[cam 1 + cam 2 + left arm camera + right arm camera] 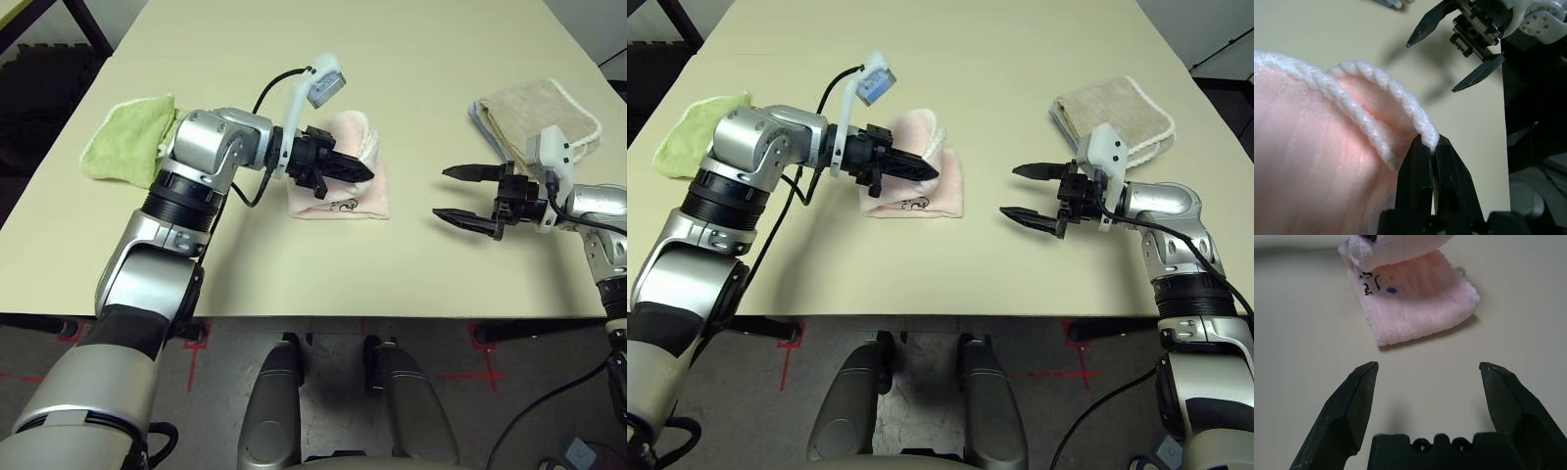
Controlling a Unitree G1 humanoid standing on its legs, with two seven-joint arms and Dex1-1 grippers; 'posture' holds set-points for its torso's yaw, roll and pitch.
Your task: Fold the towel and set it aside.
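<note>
Mostly dark embroidery on the towel (1415,303)

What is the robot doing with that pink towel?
It is folding it. The left gripper is shut on the white edge of the pink towel, which lies partly folded on the table. The right gripper waits open beside it, holding nothing. A green towel and a tan towel lie off to the sides.

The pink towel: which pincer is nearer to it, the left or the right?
Left. The left pincer is shut on the pink towel at its white edge. The right pincer is open, apart from it, over bare table.
</note>
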